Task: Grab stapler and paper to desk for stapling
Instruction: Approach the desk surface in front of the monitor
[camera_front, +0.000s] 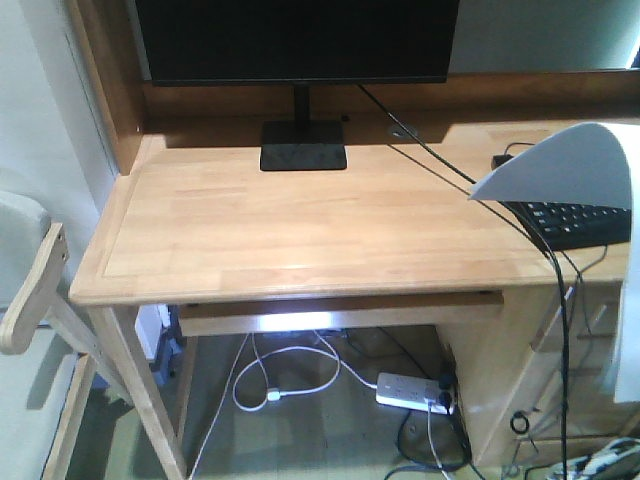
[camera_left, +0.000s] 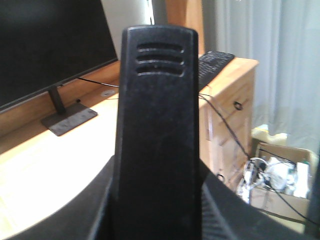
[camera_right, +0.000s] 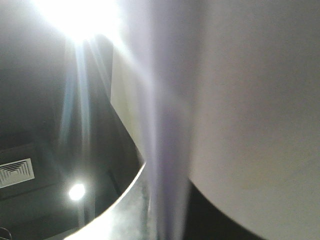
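A: Front cam sits high, looks down on the tabletop (camera_front: 300, 230), monitor (camera_front: 300, 40) at back.
B: Left wrist: stapler (camera_left: 157, 140) fills the lens, same monitor behind. Right wrist: faces up, paper (camera_right: 250, 100) close, ceiling light (camera_right: 77, 191).

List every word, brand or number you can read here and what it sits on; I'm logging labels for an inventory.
No text can be read in any view.
The keyboard: key legends too small to read.
The monitor: screen dark, no brand visible.
The stapler: three moulded grooves, no lettering.
The paper: blank where visible.
The power strip: markings too small to tell.
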